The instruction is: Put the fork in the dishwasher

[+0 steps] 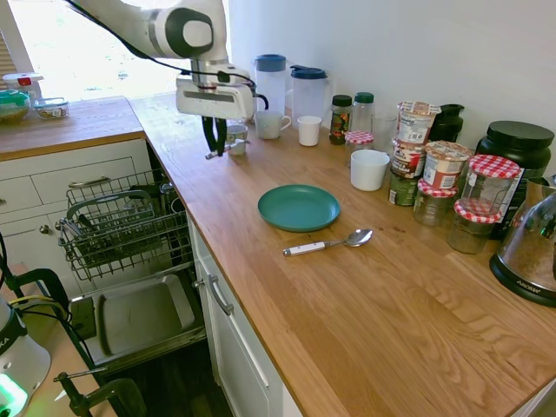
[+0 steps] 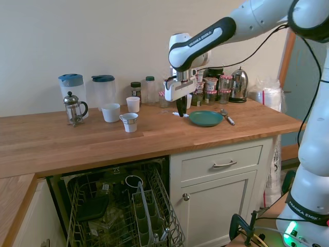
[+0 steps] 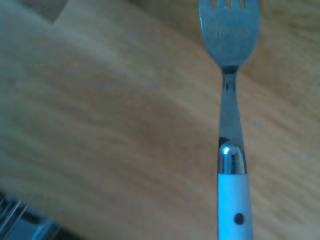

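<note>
My gripper (image 1: 212, 139) hangs above the wooden counter near its left edge, shut on the fork (image 3: 231, 125). In the wrist view the fork has a silver head and neck and a white handle, and it hovers over the wood. It shows crosswise below the fingers in the first exterior view. The dishwasher stands open under the counter, its dark wire rack (image 1: 122, 228) pulled out over the lowered grey door (image 1: 143, 317). From the other side, the rack (image 2: 123, 211) sits down and to the left of the gripper (image 2: 181, 109).
A teal plate (image 1: 298, 208) and a white-handled spoon (image 1: 326, 244) lie mid-counter. Cups (image 1: 271, 124), two jugs (image 1: 308, 94) and several jars (image 1: 434, 174) line the wall. A small cup (image 2: 129, 122) and a French press (image 2: 74, 109) stand above the dishwasher.
</note>
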You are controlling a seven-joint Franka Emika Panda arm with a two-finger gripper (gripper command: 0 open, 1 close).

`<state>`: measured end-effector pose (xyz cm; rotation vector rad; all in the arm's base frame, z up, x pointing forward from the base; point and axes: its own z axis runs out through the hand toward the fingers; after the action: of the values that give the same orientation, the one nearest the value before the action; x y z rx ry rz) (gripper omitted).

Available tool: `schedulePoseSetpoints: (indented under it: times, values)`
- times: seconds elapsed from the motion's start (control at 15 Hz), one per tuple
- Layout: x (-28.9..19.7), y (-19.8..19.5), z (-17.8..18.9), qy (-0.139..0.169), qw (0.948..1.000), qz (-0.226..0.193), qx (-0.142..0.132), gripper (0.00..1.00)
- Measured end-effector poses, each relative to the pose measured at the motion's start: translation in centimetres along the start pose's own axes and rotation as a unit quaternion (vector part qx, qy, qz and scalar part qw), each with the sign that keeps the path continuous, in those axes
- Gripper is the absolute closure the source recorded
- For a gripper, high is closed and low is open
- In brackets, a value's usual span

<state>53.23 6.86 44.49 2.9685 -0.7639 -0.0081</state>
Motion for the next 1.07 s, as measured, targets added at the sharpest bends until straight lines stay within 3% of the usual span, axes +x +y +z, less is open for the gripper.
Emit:
schedulePoseSetpoints:
  times: [0.4, 0.6, 0.87, 1.07]
  values:
    - [-10.9, 1.1, -2.8, -0.009, 0.9983, -0.057, -0.011, 1.00]
    - [-12.7, -0.6, -2.9, -0.007, 0.9961, -0.087, -0.017, 1.00]
    - [-18.2, -4.2, -3.4, -0.019, 0.9866, -0.152, -0.056, 1.00]
    - [-21.7, -5.9, -2.5, -0.040, 0.9765, -0.189, -0.095, 1.00]
